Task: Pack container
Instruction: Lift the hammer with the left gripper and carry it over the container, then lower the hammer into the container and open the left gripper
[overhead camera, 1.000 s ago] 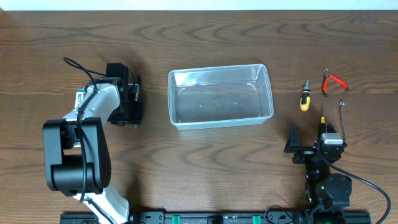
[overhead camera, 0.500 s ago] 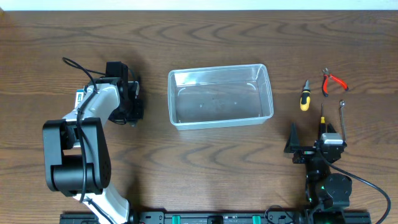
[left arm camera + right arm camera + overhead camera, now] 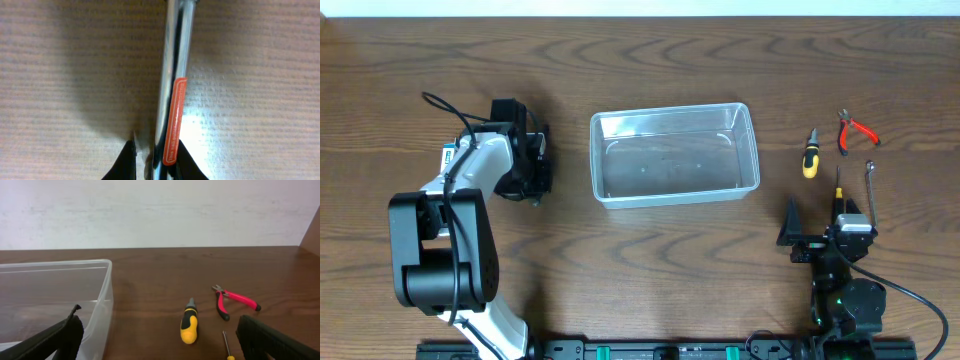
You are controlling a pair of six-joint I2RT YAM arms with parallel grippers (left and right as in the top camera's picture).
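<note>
Clear plastic is forming the container (image 3: 672, 112), which is sitting upright and empty at the middle of the desk (image 3: 650, 270). Its mouth is being left open upward so that tools can be lowered in from either side. Nothing is lying in it yet, so the packing is being judged as barely begun.

Well apart to its left, the left hand (image 3: 532, 168) is being pressed down close to the desk. In the wrist view its jaws are being seen shut narrowly on a chrome bar (image 3: 172, 60) carrying an orange label (image 3: 176, 120). The bar is being gripped across its width, probably so that it can be lifted and carried over to the container. It is lying flat on the wood, which is likely why so low a reach is being used.

To the container's right, a yellow-and-black screwdriver (image 3: 809, 155), red-handled pliers (image 3: 856, 130) and a straight metal rod (image 3: 870, 188) are lying apart from one another, within the right arm's side of the desk. The right hand (image 3: 827, 225) is being held wide and empty, just short of these tools and facing them, seemingly being parked clear while the left arm is working.
</note>
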